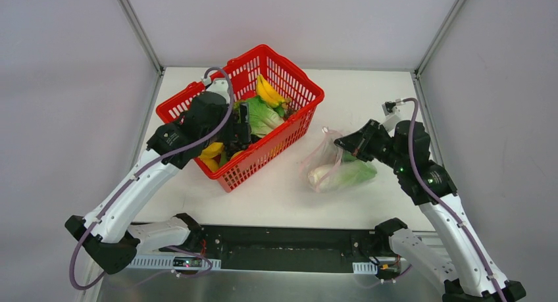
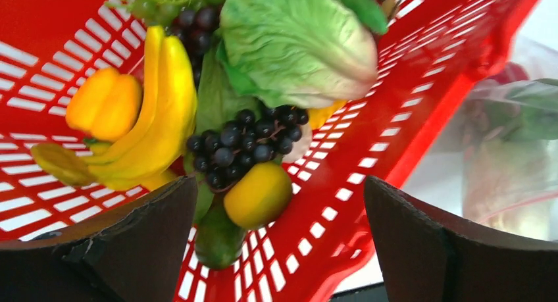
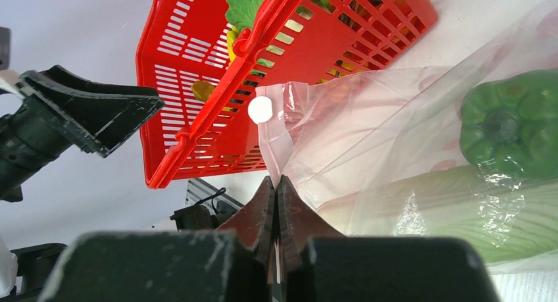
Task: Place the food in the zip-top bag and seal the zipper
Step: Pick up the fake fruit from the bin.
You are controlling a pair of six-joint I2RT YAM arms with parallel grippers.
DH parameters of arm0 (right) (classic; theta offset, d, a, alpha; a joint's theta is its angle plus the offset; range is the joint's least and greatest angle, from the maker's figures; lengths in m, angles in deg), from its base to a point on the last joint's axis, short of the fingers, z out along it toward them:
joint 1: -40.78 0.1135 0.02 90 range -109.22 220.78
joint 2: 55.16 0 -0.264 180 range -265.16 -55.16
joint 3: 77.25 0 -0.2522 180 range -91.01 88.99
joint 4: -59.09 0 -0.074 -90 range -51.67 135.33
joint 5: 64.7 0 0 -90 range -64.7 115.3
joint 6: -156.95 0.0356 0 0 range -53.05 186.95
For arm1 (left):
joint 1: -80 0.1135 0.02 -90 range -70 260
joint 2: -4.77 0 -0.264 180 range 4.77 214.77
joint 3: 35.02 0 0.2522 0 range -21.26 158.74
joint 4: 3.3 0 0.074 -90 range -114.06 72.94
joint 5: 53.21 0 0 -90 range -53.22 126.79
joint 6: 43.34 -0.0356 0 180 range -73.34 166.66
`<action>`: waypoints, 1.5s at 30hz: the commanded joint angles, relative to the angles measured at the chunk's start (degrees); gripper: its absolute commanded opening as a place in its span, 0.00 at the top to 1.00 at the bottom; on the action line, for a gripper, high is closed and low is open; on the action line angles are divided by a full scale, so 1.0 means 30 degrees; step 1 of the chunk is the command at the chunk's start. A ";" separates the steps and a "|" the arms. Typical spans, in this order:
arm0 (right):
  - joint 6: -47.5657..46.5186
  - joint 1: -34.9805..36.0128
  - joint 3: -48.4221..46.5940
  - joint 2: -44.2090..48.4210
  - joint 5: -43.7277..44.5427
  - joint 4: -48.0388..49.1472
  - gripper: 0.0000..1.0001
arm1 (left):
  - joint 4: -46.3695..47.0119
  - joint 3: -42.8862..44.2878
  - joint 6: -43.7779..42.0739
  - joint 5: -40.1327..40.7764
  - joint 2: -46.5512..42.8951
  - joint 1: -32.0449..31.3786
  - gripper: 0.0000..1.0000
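My left gripper (image 1: 241,128) hangs open and empty above the red basket (image 1: 299,104). In the left wrist view its jaws (image 2: 279,183) stand wide apart over a yellow-green fruit (image 2: 258,195), dark grapes (image 2: 245,144), bananas (image 2: 161,114) and leafy greens (image 2: 296,45). The clear zip-top bag (image 1: 339,169) lies right of the basket and holds a long white-green cabbage (image 3: 460,213) and a green pepper (image 3: 507,124). My right gripper (image 3: 276,181) is shut on the bag's mouth edge and holds it up (image 1: 340,144). The pinkish zipper strip (image 3: 273,141) with a white tab (image 3: 261,109) rises from the jaws.
The basket's near wall (image 2: 408,118) stands between the left gripper and the bag (image 2: 520,151). An orange-yellow fruit (image 2: 105,104) lies at the basket's left. Grey walls close in the table at the back and sides. A black rail (image 1: 283,239) runs along the near edge.
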 commanded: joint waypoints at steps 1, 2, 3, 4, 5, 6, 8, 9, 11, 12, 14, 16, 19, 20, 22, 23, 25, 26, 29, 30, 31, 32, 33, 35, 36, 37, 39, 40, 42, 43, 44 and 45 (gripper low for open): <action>0.0448 -0.0036 0.0119 0.0023 -0.0345 0.1017 1.00 | -0.2552 0.0131 -0.0587 -0.2230 0.0900 0.1845 0.01; 0.0493 -0.0032 0.0105 -0.0027 -0.0422 0.1027 1.00 | -0.3028 0.0246 -0.0617 -0.2456 0.1233 0.2163 0.01; 0.0477 -0.0035 0.0071 -0.0062 -0.0462 0.0999 1.00 | -0.3545 0.0348 -0.0559 -0.2491 0.1659 0.2463 0.01; 0.0510 -0.0032 0.0037 -0.0099 -0.0471 0.0992 1.00 | -0.4016 0.0504 -0.0339 -0.2657 0.2064 0.2822 0.01; 0.0526 -0.0039 0.0055 -0.0064 -0.0443 0.0991 1.00 | -0.4397 0.0619 -0.0066 -0.2930 0.2587 0.3179 0.01; 0.0539 -0.0047 0.0075 -0.0048 -0.0388 0.0991 1.00 | -0.4676 0.0688 0.0129 -0.3477 0.3051 0.3544 0.01; 0.0570 -0.0045 0.0118 -0.0021 -0.0274 0.0991 1.00 | -0.4954 0.0792 0.0204 -0.4637 0.4007 0.3756 0.01; 0.0570 -0.0030 0.0142 -0.0014 -0.0268 0.1006 1.00 | -0.4928 0.0750 0.0285 -0.4947 0.4320 0.3764 0.01; 0.0571 -0.0054 0.0149 0.0002 -0.0267 0.0948 1.00 | -0.4335 0.0274 0.0329 -0.5382 0.4652 0.3780 0.01; 0.0571 -0.0038 0.0149 0.0007 -0.0242 0.0912 1.00 | -0.4166 0.0096 0.0317 -0.5933 0.4789 0.3834 0.01; 0.0571 -0.0035 0.0149 0.0012 -0.0238 0.0849 1.00 | -0.4125 -0.0015 0.0442 -0.6436 0.5190 0.3853 0.01; 0.0543 -0.0038 0.0177 0.0089 -0.0116 0.0817 1.00 | -0.3827 -0.0187 0.0689 -0.7140 0.5333 0.3853 0.02; 0.0512 -0.0050 0.0237 0.0092 0.0021 0.0837 1.00 | -0.3515 -0.0581 0.1071 -0.6906 0.5463 0.3853 0.02; 0.0512 -0.0041 0.0237 0.0041 -0.0015 0.0858 0.99 | -0.3599 -0.0637 0.1187 -0.6666 0.5641 0.3853 0.02; 0.0512 -0.0032 0.0212 -0.0038 -0.0100 0.0889 0.99 | -0.3591 -0.0787 0.1398 -0.6721 0.6109 0.3853 0.02; 0.0512 -0.0046 0.0208 -0.0071 -0.0133 0.0901 0.99 | -0.3568 -0.0854 0.1528 -0.6888 0.6319 0.3853 0.03; 0.0497 -0.0036 0.0179 -0.0130 -0.0150 0.0910 0.99 | -0.3658 -0.0973 0.1722 -0.7035 0.6655 0.3838 0.04; 0.0485 -0.0051 0.0168 -0.0141 -0.0150 0.0904 0.99 | -0.3527 -0.1159 0.1883 -0.7008 0.6658 0.3826 0.04; 0.0483 -0.0046 0.0248 -0.0116 -0.0027 0.0949 0.99 | -0.3029 -0.1811 0.2315 -0.7116 0.6662 0.3824 0.04; 0.0483 -0.0041 0.0291 -0.0110 -0.0006 0.0960 0.99 | -0.3054 -0.1934 0.2397 -0.7095 0.6765 0.3824 0.05; 0.0483 -0.0050 0.0284 -0.0159 -0.0004 0.0947 0.99 | -0.3046 -0.2055 0.2444 -0.7052 0.6895 0.3824 0.06; 0.0483 -0.0034 0.0291 -0.0170 -0.0026 0.0960 0.99 | -0.3016 -0.2169 0.2493 -0.7072 0.7025 0.3824 0.07; 0.0490 -0.0028 0.0310 -0.0197 -0.0054 0.0983 0.99 | -0.3012 -0.2217 0.2511 -0.7152 0.7210 0.3824 0.08; 0.0484 -0.0048 0.0325 -0.0245 -0.0036 0.1041 1.00 | -0.2899 -0.2322 0.2528 -0.7310 0.7527 0.3782 0.11; 0.0479 -0.0030 0.0325 -0.0258 -0.0033 0.1049 0.99 | -0.2796 -0.2421 0.2617 -0.7233 0.7635 0.3778 0.13; 0.0482 -0.0050 0.0329 -0.0278 -0.0018 0.1053 1.00 | -0.2736 -0.2464 0.2695 -0.7146 0.7671 0.3767 0.14; 0.0505 -0.0043 0.0339 -0.0285 -0.0031 0.1057 0.99 | -0.2633 -0.2455 0.2689 -0.7253 0.7654 0.3765 0.20; 0.0510 -0.0051 0.0341 -0.0288 -0.0033 0.1050 0.99 | -0.2672 -0.2428 0.2689 -0.7247 0.7563 0.3743 0.25; 0.0508 -0.0054 0.0354 -0.0260 0.0038 0.1022 0.99 | -0.2776 -0.2344 0.2620 -0.7133 0.7281 0.3736 0.31; 0.0515 -0.0049 0.0354 -0.0256 0.0075 0.1020 0.99 | -0.2876 -0.2224 0.2556 -0.7024 0.7157 0.3736 0.34; 0.0520 -0.0052 0.0340 -0.0270 0.0083 0.1042 0.99 | -0.3122 -0.2117 0.2504 -0.6929 0.7047 0.3736 0.41; 0.0513 -0.0034 0.0327 -0.0290 0.0084 0.1023 1.00 | -0.3286 -0.2012 0.2417 -0.6845 0.6901 0.3736 0.47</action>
